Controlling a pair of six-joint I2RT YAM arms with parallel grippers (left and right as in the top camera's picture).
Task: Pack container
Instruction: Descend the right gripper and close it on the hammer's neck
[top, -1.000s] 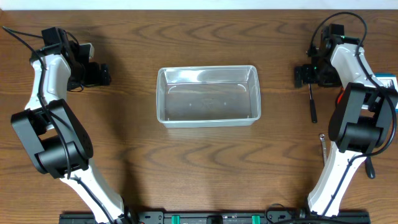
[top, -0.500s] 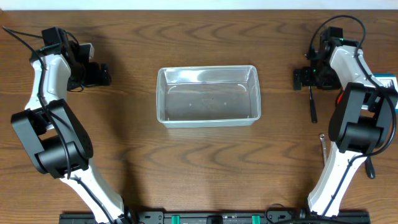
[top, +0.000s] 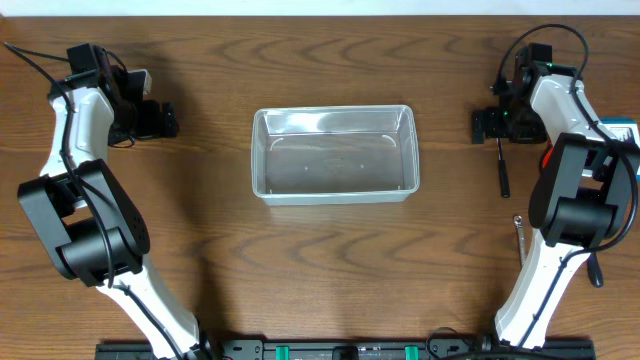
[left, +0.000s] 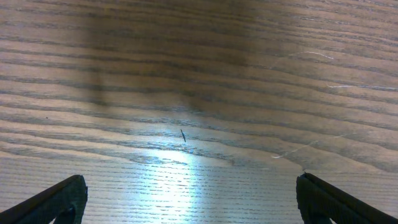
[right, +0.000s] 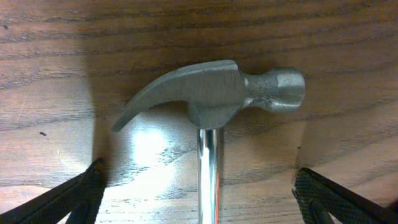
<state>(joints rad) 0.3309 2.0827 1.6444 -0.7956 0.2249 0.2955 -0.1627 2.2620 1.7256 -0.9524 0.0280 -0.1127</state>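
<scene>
The container (top: 333, 153), a clear plastic tub, stands in the middle of the table with nothing in it. My right gripper (top: 487, 124) hangs over the head end of a hammer (top: 503, 170) right of the tub. In the right wrist view the steel claw head (right: 211, 93) lies on the wood. Its shiny shaft (right: 209, 168) runs down between the wide-apart fingers of the open right gripper (right: 200, 194), which do not touch it. My left gripper (top: 162, 120) is left of the tub. The left gripper (left: 189, 194) stands open over bare wood.
A blue-and-white box (top: 622, 132) sits at the right table edge, with a small orange-red item (top: 547, 157) beside it. A thin metal tool (top: 519, 236) lies nearer the front on the right. Both arm bases stand at the front corners.
My right gripper has moved slightly down over the hammer head. The left arm has not moved.
</scene>
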